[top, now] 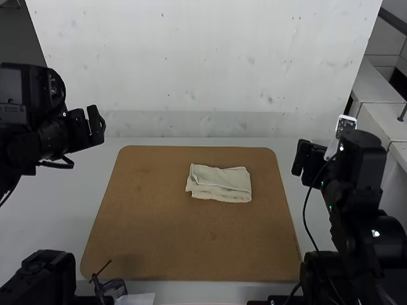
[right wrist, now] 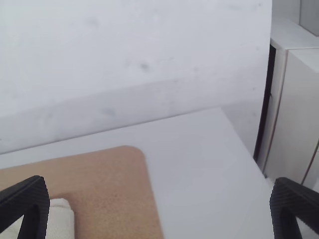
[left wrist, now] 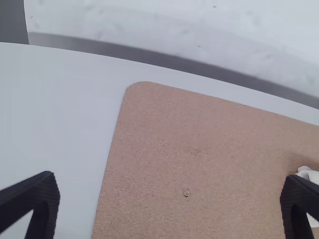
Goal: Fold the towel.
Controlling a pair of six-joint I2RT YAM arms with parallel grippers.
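The cream towel lies as a small folded rectangle on the brown board, right of its middle, with layered edges on its left part. My left gripper hangs at the far left of the high view, well away from the towel; in its wrist view the gripper is wide open, a bit of towel partly behind one finger. On the right side, my right gripper is held off the board's edge. Its wrist view shows this gripper open and empty, with part of the towel beside one finger.
A brown board with rounded corners covers the middle of the white table. Behind the table rises a pale wall panel. A small dark clamp-like object sits by the board's near edge.
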